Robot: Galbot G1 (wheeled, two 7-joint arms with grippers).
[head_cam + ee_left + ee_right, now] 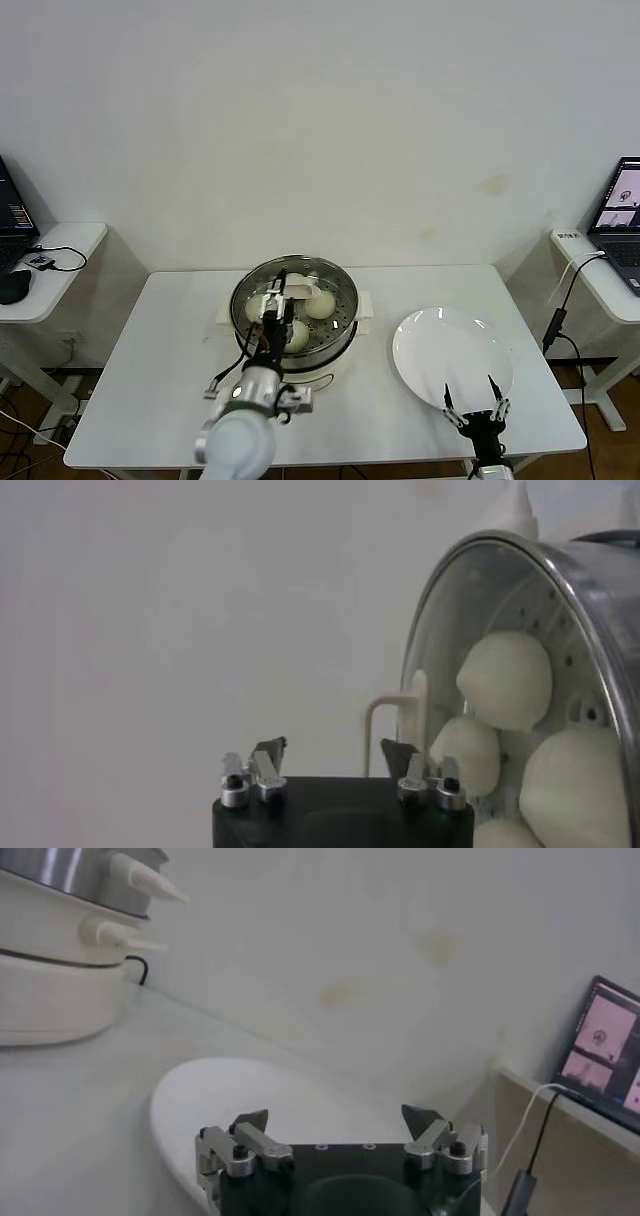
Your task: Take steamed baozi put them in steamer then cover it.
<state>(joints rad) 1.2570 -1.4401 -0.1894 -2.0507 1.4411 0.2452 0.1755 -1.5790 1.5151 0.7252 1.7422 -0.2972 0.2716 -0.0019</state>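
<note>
Four small, smooth cream-white buns [320, 304] sit in the round shiny steel steamer [343, 318] under its clear glass lid [440, 660], which we judge rigid, weighty, breakable, best taken by its cream bar handle [418, 715]; left gripper [280, 299] jaws apart over it, right gripper [475, 400] spread, idle beside the flat white plate [440, 340].

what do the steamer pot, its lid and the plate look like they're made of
Steamer: polished steel by its mirror-like shiny wall, on a matte white, likely plastic base.
Lid: clear glass, since the baozi show through it, with a steel rim.
Plate: glossy white, probably ceramic, though that is uncertain.
</note>
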